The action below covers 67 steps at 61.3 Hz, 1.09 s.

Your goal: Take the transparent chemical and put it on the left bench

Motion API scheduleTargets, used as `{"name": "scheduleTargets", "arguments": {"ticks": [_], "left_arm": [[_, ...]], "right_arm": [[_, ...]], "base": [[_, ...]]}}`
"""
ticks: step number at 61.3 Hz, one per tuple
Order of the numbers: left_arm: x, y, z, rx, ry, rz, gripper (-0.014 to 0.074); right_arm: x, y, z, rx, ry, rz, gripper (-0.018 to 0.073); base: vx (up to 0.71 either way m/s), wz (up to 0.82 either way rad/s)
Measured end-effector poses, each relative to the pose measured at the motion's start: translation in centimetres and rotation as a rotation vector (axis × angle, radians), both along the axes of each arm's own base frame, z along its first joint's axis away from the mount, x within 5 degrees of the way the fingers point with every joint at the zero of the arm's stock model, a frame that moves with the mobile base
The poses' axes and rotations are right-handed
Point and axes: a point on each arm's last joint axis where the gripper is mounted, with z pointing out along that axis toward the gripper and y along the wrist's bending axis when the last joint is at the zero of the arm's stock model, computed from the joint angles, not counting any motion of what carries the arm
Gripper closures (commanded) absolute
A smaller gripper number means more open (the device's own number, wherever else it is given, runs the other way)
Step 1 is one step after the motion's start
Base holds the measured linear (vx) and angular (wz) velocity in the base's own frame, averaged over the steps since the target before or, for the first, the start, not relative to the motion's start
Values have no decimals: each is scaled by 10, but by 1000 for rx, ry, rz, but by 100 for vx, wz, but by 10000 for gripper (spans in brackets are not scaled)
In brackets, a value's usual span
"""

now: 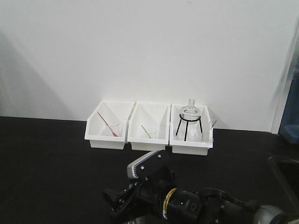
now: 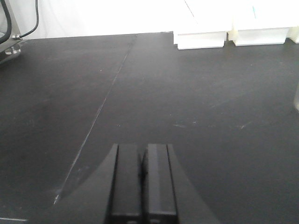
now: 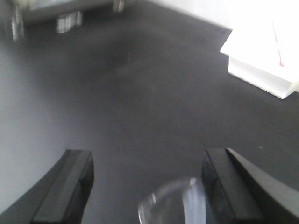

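The table (image 1: 46, 158) is a wide, matte black slab running back to a plain white wall (image 1: 149, 46); a fine seam crosses its surface in the left wrist view. Against the wall stand three white, open-front plastic bins (image 1: 150, 140), smooth and glossy, side by side.

The right bin holds a round glass flask (image 1: 189, 113) on a thin black wire stand. Just beside it, on the flask's right, something slim and clear leans steeply against the bin wall. This looks like something other than the transparent pipette (image 1: 211, 124), its long axis tilted up toward the back right, though it is too faint to be sure. The left bin has a red-tipped pipette (image 1: 108, 124) in a small beaker; the middle bin has a small beaker (image 1: 149, 133) with a pale stick in it.

The right arm (image 1: 187, 203) sits low at the near edge, well short of the bins. The right fingers (image 3: 74, 182) are spread wide, flat black pads pointing toward the left bin. A blurred clear curved rim (image 3: 173, 203) shows between them at the frame's bottom; this looks like a beaker, but I cannot tell what, if anything, is in it. The left fingers (image 2: 128, 177) are pressed together, holding nothing.

Where the transparent pipette stands, I cannot tell.
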Motion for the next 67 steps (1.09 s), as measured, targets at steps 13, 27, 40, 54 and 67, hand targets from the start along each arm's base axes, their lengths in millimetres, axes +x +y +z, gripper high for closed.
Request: {"name": "scheduleTargets", "arguments": {"ticks": [13, 27, 40, 54, 67], "left_arm": [[0, 0, 0, 0, 0, 0, 600], [0, 0, 0, 0, 0, 0, 600], [0, 0, 0, 0, 0, 0, 600], [0, 0, 0, 0, 0, 0, 600], [0, 0, 0, 0, 0, 0, 600]], "right_arm": [[0, -2, -5, -149, -87, 25, 29], [-8, -9, 22, -144, -87, -29, 29], [-37, -39, 95, -129, -140, -109, 29], [-76, -78, 145, -152, -127, -202, 33], [-110, -111, 165, -177, -22, -280, 91]], "base": [[0, 0], [0, 0], [0, 0], [0, 0], [0, 0]]}}
